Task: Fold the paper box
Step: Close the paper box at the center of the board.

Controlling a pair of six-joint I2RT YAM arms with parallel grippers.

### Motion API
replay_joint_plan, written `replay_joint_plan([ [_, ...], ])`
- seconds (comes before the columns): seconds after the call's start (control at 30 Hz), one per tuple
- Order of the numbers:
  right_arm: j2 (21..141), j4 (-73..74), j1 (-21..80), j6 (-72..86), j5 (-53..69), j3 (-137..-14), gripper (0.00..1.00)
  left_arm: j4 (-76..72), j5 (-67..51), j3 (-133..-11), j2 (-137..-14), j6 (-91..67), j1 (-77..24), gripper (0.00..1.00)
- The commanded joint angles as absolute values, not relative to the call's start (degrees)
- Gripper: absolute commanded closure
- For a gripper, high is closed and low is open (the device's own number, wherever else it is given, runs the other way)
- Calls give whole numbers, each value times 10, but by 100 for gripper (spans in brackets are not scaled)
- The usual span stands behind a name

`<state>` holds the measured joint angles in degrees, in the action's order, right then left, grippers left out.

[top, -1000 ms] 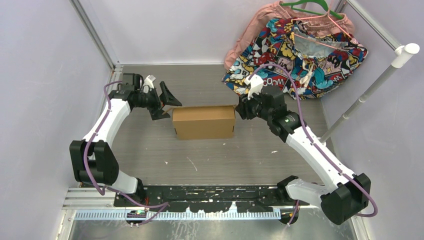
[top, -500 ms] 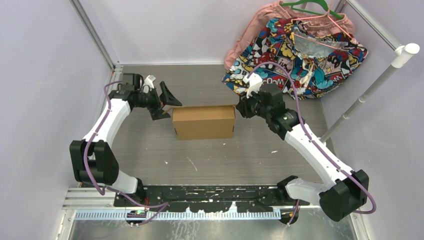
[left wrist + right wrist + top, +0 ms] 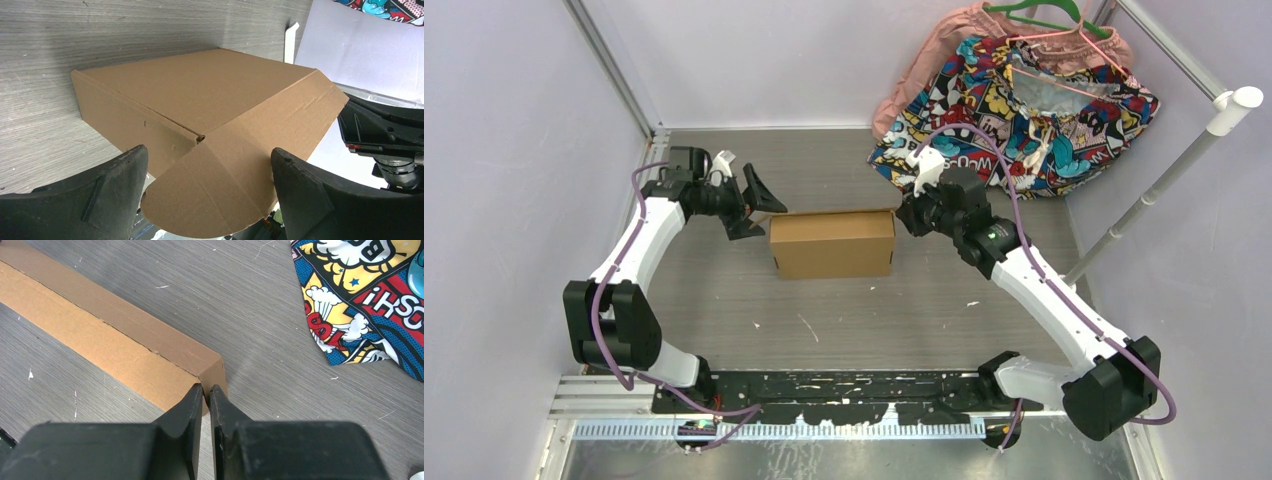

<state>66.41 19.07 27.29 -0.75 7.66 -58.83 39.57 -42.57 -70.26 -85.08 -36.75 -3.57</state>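
Top: paper box [image 3: 832, 243] mid-surface [image 3: 824, 320]; left hand [image 3: 764, 216] at its 9 o'clock end, right hand [image 3: 902, 218] at 2 o'clock corner.
Left wrist: fingers [image 3: 115, 185] wide apart, straddling loose rounded flap [image 3: 235, 175]; probably tuck it in squarely.
Right wrist: fingers [image 3: 187, 405] nearly together, nothing between, tips at box corner; brace there.

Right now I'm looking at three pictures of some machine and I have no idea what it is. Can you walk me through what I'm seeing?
It is a robot with two white arms bolted to the near edge of a grey table. The wide picture looks down from above and behind the arms. The other two come from a small camera on each wrist, so black fingers show at the bottom. A shallow brown cardboard box lies in the middle, and a colourful cloth sits in the far right corner. The left hand is wide open, with a rounded flap of the box between its fingers, not clamped. The right hand is almost shut, its tips at the box's other end. Whether it pinches cardboard is unclear.
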Motion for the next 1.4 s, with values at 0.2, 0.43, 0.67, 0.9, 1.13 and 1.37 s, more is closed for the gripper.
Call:
replay_joint_plan([
  [0.2, 661, 186, 278, -15, 60, -620, 84, 428, -397, -731, -835, -341, -24, 23],
  [0.43, 662, 188, 278, -14, 59, -623, 89, 436, -391, -735, -827, -338, -21, 27],
  [0.67, 663, 192, 278, -13, 56, -628, 98, 444, -389, -742, -821, -337, -21, 27],
  [0.9, 664, 194, 280, -11, 55, -627, 98, 452, -358, -749, -797, -332, -20, 36],
  [1.13, 664, 195, 281, -10, 54, -628, 98, 475, -310, -766, -768, -311, -19, 47],
  [1.37, 668, 196, 281, -9, 54, -629, 98, 479, -317, -772, -754, -289, -19, 43],
])
